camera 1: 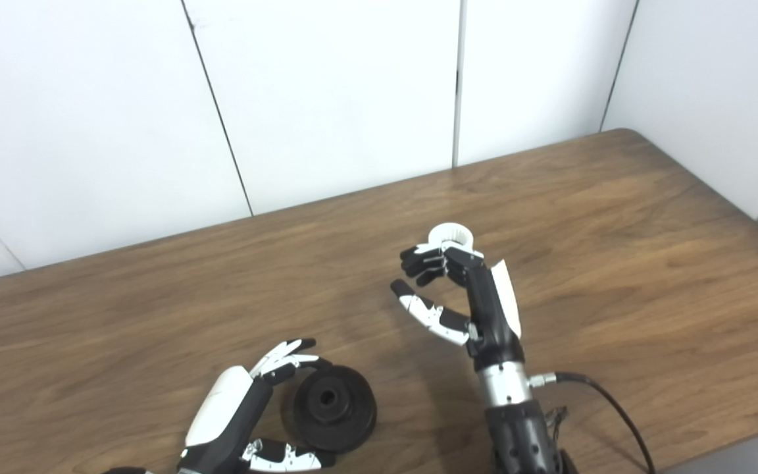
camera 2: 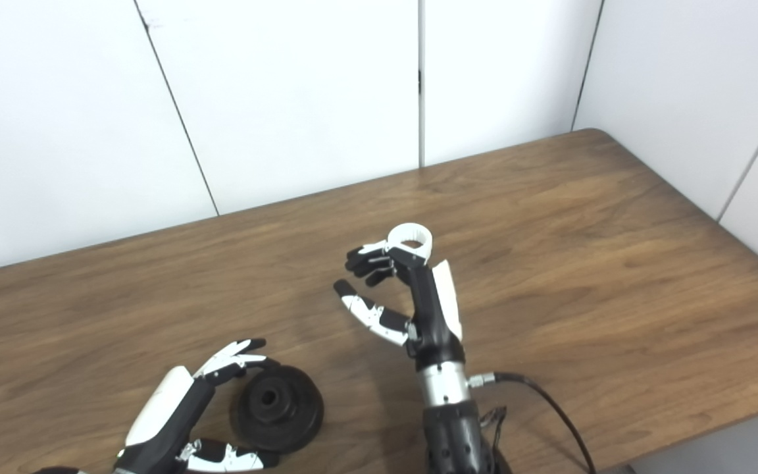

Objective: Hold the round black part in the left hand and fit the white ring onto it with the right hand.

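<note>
Two hands in play, both mine, over a brown wooden surface [camera 1: 616, 250] that meets white wall panels [camera 1: 326, 99] at its far edge. Down at the near left, my left hand [camera 1: 247, 408] is cupped around the round black part [camera 1: 334, 408]. The fingers [camera 1: 287, 355] curl over the part's far-left rim and the thumb [camera 1: 283, 456] lies along its near edge, so the part sits between them. It lies flat on the surface, with its centre hole facing up. Fingers are apart, wrapped loosely; whether they are truly pressing on the rim I cannot tell.

Over in the middle, my right hand [camera 2: 405, 289] is raised well clear of the black part. The fingertips [camera 2: 369, 260] are bent over to the left, and the white ring [camera 2: 410, 239] lies on the surface beyond them. It rests there unheld, opening tilted upward. The thumb [camera 2: 366, 309] juts out to the left below, apart from the fingers and not touching the ring.

One black cable [camera 1: 609, 408] loops off the right wrist toward the near edge. Ring and black part are well apart, ring further back and to the right.
</note>
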Motion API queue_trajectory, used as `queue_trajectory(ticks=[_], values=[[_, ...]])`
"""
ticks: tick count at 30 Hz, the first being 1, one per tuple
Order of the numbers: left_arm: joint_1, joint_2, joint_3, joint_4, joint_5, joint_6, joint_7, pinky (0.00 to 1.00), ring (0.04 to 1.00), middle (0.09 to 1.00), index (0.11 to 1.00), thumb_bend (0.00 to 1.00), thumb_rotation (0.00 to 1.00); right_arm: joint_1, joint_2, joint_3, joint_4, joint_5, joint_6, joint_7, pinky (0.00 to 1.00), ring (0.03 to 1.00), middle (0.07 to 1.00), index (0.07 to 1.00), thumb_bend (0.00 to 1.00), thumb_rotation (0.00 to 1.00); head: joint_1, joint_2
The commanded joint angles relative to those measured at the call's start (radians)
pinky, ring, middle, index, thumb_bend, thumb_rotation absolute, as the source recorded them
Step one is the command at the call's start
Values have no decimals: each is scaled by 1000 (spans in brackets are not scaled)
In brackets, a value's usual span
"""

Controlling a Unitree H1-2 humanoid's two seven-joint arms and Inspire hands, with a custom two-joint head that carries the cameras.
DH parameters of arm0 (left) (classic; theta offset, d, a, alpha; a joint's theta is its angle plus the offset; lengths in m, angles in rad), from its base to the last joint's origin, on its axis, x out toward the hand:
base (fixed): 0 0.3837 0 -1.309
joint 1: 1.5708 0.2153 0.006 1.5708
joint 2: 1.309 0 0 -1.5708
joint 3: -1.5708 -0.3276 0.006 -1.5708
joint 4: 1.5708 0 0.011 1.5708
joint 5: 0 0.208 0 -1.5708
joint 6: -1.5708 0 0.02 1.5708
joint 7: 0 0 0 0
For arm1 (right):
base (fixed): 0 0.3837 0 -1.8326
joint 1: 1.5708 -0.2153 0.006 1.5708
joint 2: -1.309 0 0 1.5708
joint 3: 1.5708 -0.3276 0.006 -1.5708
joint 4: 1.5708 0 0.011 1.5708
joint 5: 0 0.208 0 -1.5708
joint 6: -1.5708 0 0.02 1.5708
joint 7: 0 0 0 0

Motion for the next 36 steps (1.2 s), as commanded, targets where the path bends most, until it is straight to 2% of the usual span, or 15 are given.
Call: queue_trajectory(ticks=[1,5,9,13,16,18,22,29,33,36], values=[[3,12,2,21,6,6,-26,757,928,904,492,522,68,-49,-21,-14,-45,-29,14,3,429,544,615,496,497,143,-20,-12],[5,13,5,20,2,0,-27,756,925,902,491,522,67,-96,-80,-46,-52,-19,54,27,448,562,627,497,499,147,-35,-21],[10,14,8,18,-1,-12,-25,759,926,901,491,522,66,-140,-145,-67,-67,-58,141,63,451,568,653,498,499,151,-30,-26],[15,16,10,15,-1,-22,-26,768,931,902,492,522,66,-171,-201,-63,-81,-151,238,97,577,679,702,499,500,161,-26,-25],[15,15,13,11,3,-18,-31,771,932,904,492,522,66,-192,-238,-55,-81,-199,279,117,638,753,766,499,500,165,-25,-26],[16,13,16,9,7,-14,-29,763,927,900,491,522,66,-210,-261,-51,-68,-225,288,121,677,797,812,714,583,374,-26,-27],[17,8,19,10,5,-11,-28,756,922,896,491,522,66,-248,-293,-50,-35,-252,306,128,663,801,825,743,591,400,-22,-29],[13,9,17,18,11,-14,-29,762,924,898,491,522,65,-348,-388,-24,111,-288,275,122,624,770,806,737,603,412,-19,-33],[13,7,17,16,12,-9,-30,762,924,897,491,522,66,-394,-442,19,178,-295,279,171,694,828,848,784,594,434,-10,-33],[13,4,17,11,12,-5,-30,770,926,896,491,522,66,-428,-486,59,232,-295,286,225,745,894,900,844,629,496,-7,-31]])
